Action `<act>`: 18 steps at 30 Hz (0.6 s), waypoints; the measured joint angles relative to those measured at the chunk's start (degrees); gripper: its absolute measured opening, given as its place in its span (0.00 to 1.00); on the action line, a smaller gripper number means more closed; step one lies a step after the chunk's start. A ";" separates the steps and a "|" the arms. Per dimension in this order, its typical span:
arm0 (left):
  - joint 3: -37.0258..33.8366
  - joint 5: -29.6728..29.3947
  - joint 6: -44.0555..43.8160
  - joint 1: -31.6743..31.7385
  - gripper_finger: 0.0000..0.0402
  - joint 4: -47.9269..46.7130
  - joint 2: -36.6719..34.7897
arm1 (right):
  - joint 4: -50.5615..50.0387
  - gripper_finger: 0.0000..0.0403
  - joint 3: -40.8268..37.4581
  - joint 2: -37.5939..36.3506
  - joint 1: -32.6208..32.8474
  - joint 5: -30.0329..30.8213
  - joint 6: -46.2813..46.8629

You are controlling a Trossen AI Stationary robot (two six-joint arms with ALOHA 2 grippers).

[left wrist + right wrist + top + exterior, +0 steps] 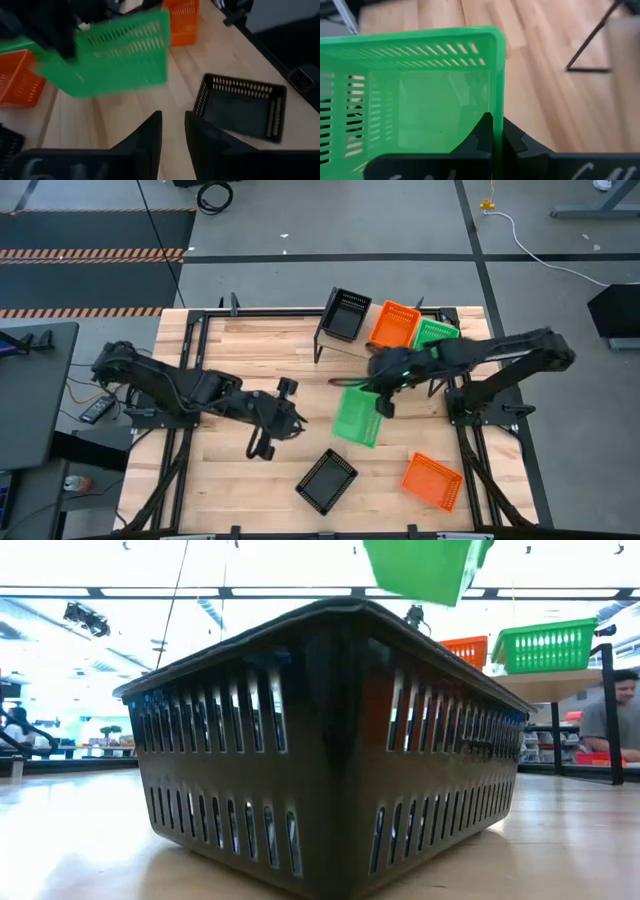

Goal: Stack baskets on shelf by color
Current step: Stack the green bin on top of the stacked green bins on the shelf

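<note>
My right gripper (383,402) is shut on a green basket (357,418), which hangs in the air over the table's middle, in front of the shelf (330,348). On the shelf sit a black basket (345,313), an orange basket (394,325) and a second green basket (436,334). A black basket (326,480) and an orange basket (432,480) rest on their bases on the table near its front. My left gripper (173,136) hovers open left of the held basket, with nothing between its fingers. My right gripper pinches one side wall of the green basket at its rim (497,107), one finger (482,135) inside the basket and one outside. The fingers slant down from the table's right side. The basket is lifted clear of the table and hangs tilted (420,565).
The black basket (330,740) stands right in front of the low camera and hides much of the table. A person (625,710) shows in the room beyond the shelf's right end. Bare tabletop (220,350) lies left of the shelf.
</note>
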 joint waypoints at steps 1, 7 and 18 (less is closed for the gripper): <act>-2.38 0.77 -0.11 0.71 0.22 2.35 -0.89 | -0.23 0.02 0.00 -1.73 -0.35 0.00 -0.17; -16.34 4.73 -2.72 5.43 0.21 17.06 -5.28 | -3.26 0.02 0.04 -12.39 -5.13 0.55 -3.07; -37.07 10.93 -3.16 12.79 0.20 40.06 -12.40 | -17.42 0.02 0.11 -22.93 -15.89 3.49 -6.94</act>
